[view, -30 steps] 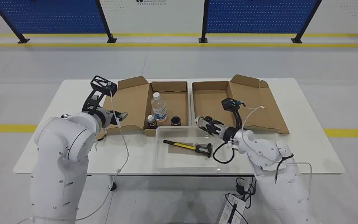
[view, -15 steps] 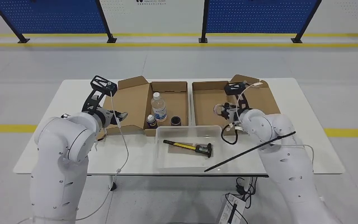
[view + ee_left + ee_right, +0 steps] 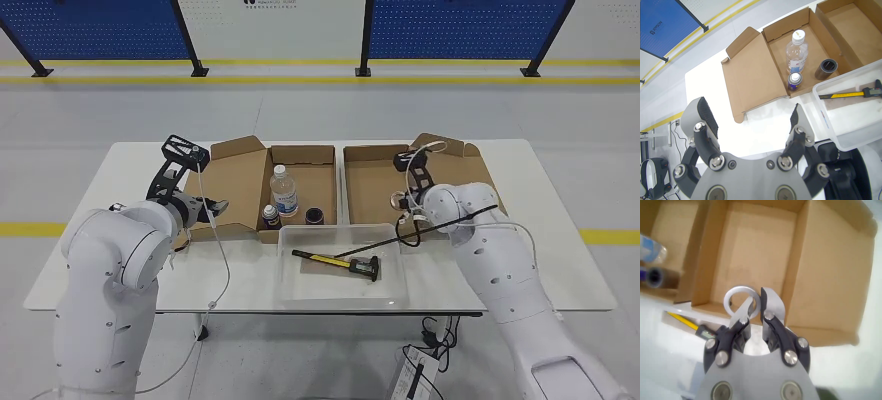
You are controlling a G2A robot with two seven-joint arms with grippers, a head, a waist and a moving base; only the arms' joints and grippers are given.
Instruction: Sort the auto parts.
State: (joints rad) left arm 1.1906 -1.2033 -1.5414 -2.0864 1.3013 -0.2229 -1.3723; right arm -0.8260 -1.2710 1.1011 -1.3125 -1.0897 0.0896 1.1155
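Observation:
My right gripper (image 3: pixel 757 300) is shut on a flat silver metal ring (image 3: pixel 728 298), held above the near edge of the bare right cardboard box (image 3: pixel 755 256). From the top, the right gripper (image 3: pixel 399 198) hangs over that right box (image 3: pixel 370 180). The left box (image 3: pixel 312 178) holds a water bottle (image 3: pixel 284 190), a small spray can (image 3: pixel 270 213) and a black cylinder (image 3: pixel 314 215). A clear plastic bin (image 3: pixel 291 282) in front of the boxes contains a yellow caliper (image 3: pixel 335 262). My left gripper (image 3: pixel 748 106) stands open with nothing in it, above the table left of the left box (image 3: pixel 753 79).
Both boxes have their lids folded open and lying outward on the white table (image 3: pixel 560 260). A thin black cable (image 3: pixel 440 226) from the right arm runs across above the bin's far right corner. Bare table lies at the right of the boxes and along the front edge.
My right arm has lowered from the bin's far edge and swung back over the right box, carrying the ring. The left arm has not moved.

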